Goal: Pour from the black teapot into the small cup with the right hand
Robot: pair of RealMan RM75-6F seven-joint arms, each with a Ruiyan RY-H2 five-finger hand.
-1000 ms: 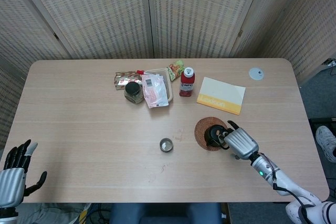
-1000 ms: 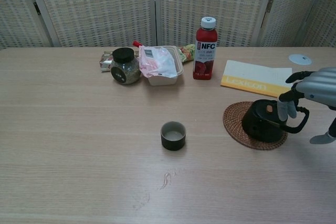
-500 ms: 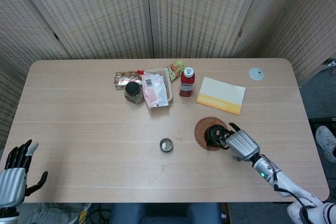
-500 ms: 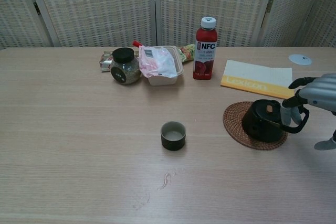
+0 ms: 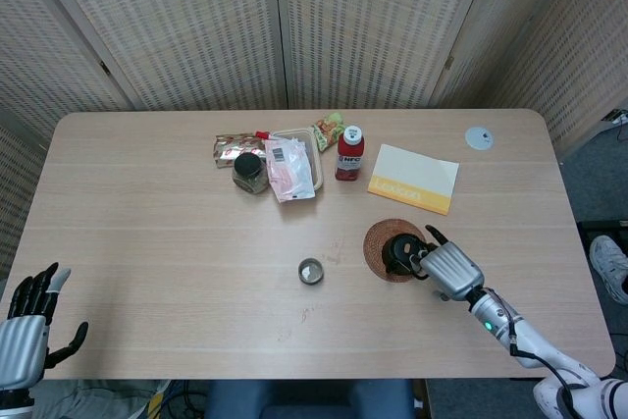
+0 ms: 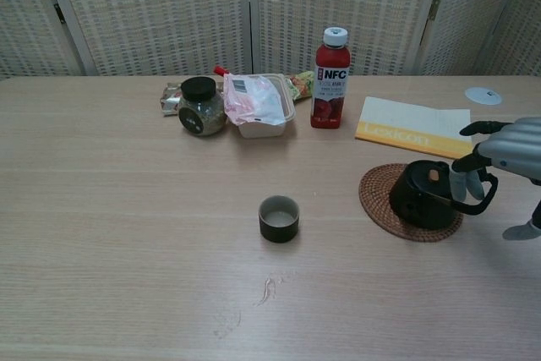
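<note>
The desk (image 5: 147, 242) carries everything, and the black teapot (image 6: 421, 196) serves as the landmark. Behind the teapot, toward the screen, lies a white booklet (image 5: 414, 178) with a yellow edge. Well to the teapot's far left stands a cluster: a shallow tray (image 6: 286, 107) holding a pink-and-white packet (image 6: 252, 99), a red bottle (image 6: 331, 79) with a white cap at the tray's right, and a dark-lidded jar (image 6: 200, 107) at its left. Directly under the teapot is a round woven coaster (image 6: 376, 196), brown and ridged. The right hand (image 6: 499, 154) sits at the teapot's right side, fingers (image 6: 463, 177) curled down at the looped handle; whether they actually grip the handle cannot be told from either view, since the teapot rests flat on the coaster. The left hand (image 5: 25, 326) is far from the teapot, at the desk's near left corner, fingers spread apart and holding nothing. The small cup (image 6: 279, 218) stands to the teapot's left, well apart from it, upright on bare wood. A small white disc (image 5: 479, 137) lies beyond the teapot, near the far right edge.
</note>
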